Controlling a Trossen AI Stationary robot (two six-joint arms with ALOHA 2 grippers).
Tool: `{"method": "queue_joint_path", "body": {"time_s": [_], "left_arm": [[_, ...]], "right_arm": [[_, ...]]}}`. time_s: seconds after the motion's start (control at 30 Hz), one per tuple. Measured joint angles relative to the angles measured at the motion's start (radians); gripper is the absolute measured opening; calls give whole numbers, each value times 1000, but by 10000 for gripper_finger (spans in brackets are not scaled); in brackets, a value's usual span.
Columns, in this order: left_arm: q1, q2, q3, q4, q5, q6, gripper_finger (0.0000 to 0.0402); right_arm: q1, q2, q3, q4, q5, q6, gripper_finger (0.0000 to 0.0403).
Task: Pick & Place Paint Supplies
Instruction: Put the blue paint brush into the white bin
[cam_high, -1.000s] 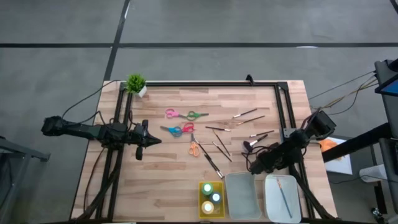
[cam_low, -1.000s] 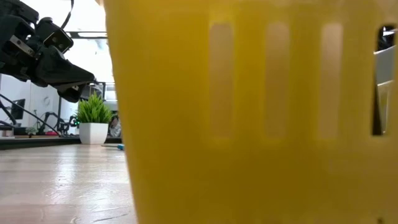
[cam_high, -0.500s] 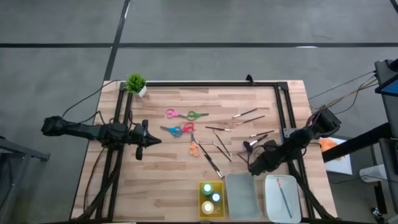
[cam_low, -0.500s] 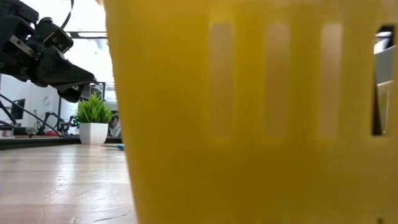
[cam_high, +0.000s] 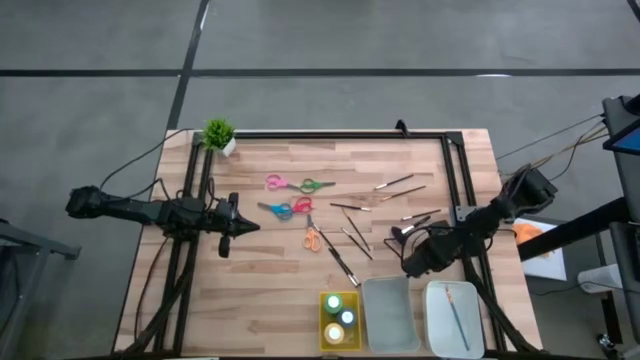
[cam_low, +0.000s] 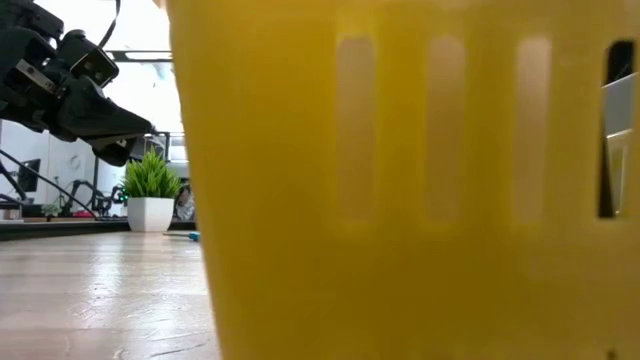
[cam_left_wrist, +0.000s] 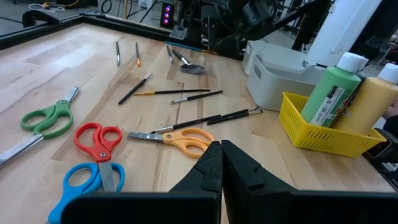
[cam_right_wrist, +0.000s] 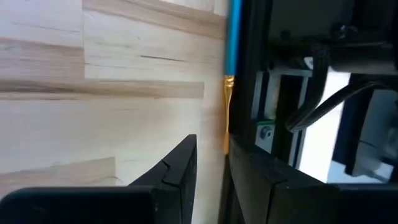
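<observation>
The right gripper (cam_high: 412, 266) is hanging low over the table's right side near the grey tray (cam_high: 389, 313), fingers part open by a thin blue-handled brush (cam_right_wrist: 231, 37). The left gripper (cam_left_wrist: 221, 163) is sitting closed, pointing at the orange scissors (cam_left_wrist: 177, 139).

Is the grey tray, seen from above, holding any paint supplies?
No, the grey tray looks bare, while a brush lies in the white tray beside it.

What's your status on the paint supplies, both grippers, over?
Left gripper shut, empty, parked beside the scissors. Right gripper part open by blue-handled brush, near grey tray. Nothing seen blocking it.
</observation>
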Motion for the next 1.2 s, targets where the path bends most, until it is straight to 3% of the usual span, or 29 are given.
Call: {"method": "queue_joint_path", "body": {"time_s": [0.83,1.2], "left_arm": [[0,-1,0,0,0,0,0],[0,0,0,0,0,0,0]], "right_arm": [[169,19,-126,169,-80,285,90],[181,-2,-133,181,22,263,90]]}}
